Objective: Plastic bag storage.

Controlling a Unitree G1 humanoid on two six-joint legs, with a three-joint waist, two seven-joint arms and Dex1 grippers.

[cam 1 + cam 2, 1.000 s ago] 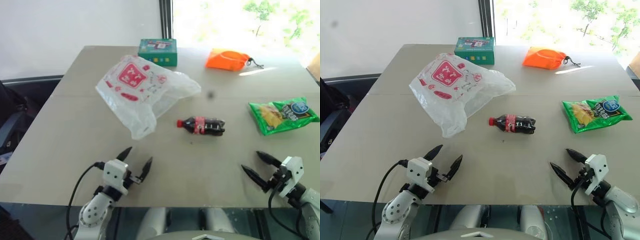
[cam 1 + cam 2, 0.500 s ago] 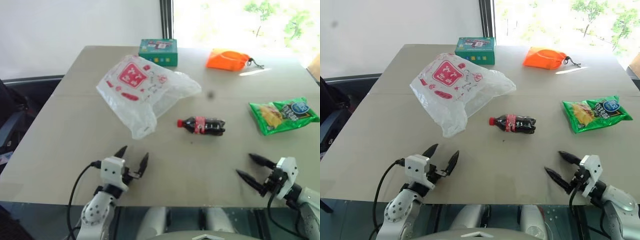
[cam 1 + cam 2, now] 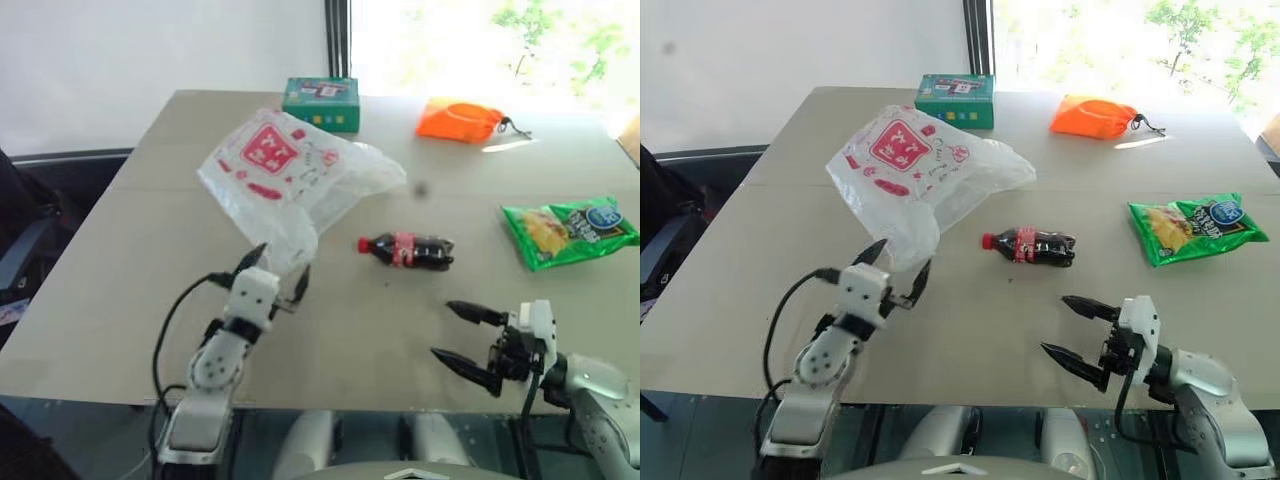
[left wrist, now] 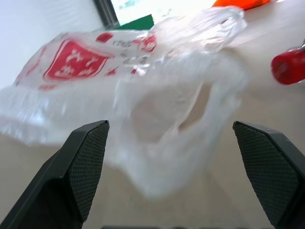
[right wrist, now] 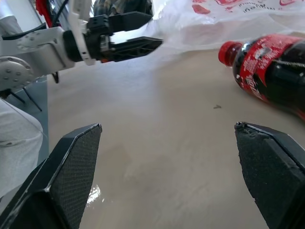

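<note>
1. Plastic bag (image 3: 290,180) (crinkly, translucent white, with a red square logo and red printed marks) lay flat on the left half of the grey table (image 3: 120,270), its narrow near end reaching toward the robot.
2. Left gripper (image 3: 280,267) hung over the table just at that near end of the bag, fingers spread wide with nothing between them; the left wrist view showed the bag's film (image 4: 157,119) close ahead between the two black fingertips (image 4: 88,143), apart from them.
3. Behind the bag, at the far edge of the table, stood a green box (image 3: 320,103), just beside the bag's far corner.
4. Right of the bag's near end, near the table's middle, a small cola bottle (image 3: 408,250) lay on its side, red cap pointing toward the bag (close to it, though apart).
5. Farther right, at the far edge, sat an orange pouch (image 3: 460,120) with a dark cord.
6. Right gripper (image 3: 458,335) hovered over the near right part of the table, fingers spread and empty, pointing leftward; its wrist view showed the bottle (image 5: 271,71) ahead to one side and the left gripper (image 5: 138,33) beyond.
7. At the right edge lay a green snack packet (image 3: 568,230), well apart from the bag.
</note>
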